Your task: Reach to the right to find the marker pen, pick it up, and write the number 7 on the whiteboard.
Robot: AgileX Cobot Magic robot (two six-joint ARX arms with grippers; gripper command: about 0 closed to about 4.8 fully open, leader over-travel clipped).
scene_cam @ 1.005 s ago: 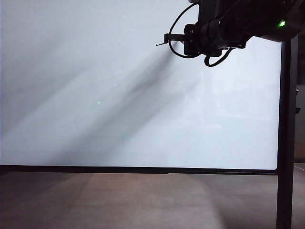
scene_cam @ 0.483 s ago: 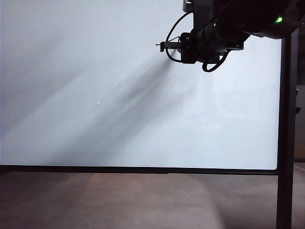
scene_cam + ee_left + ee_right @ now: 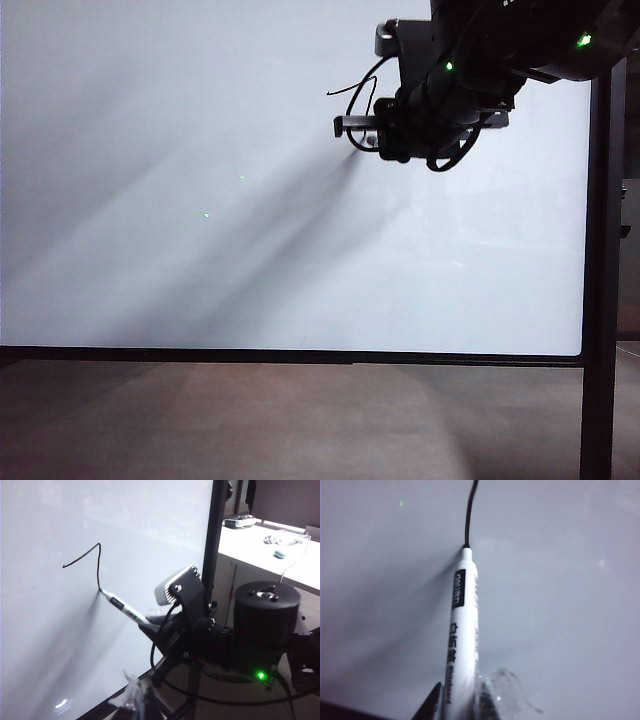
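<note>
Gripping the pen (image 3: 462,630), the right end effector (image 3: 457,700) is pressing its tip on the glossy whiteboard (image 3: 200,150), beneath the 7 (image 3: 87,562); left end effector empty.

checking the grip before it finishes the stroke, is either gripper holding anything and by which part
The right gripper holds the marker pen by its rear barrel, tip on the whiteboard. The left gripper is empty.

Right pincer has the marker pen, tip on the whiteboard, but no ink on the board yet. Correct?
Not quite. The right pincer does hold the marker pen with its tip on the whiteboard, but ink is already there: the left wrist view shows the number 7 partly drawn.
</note>
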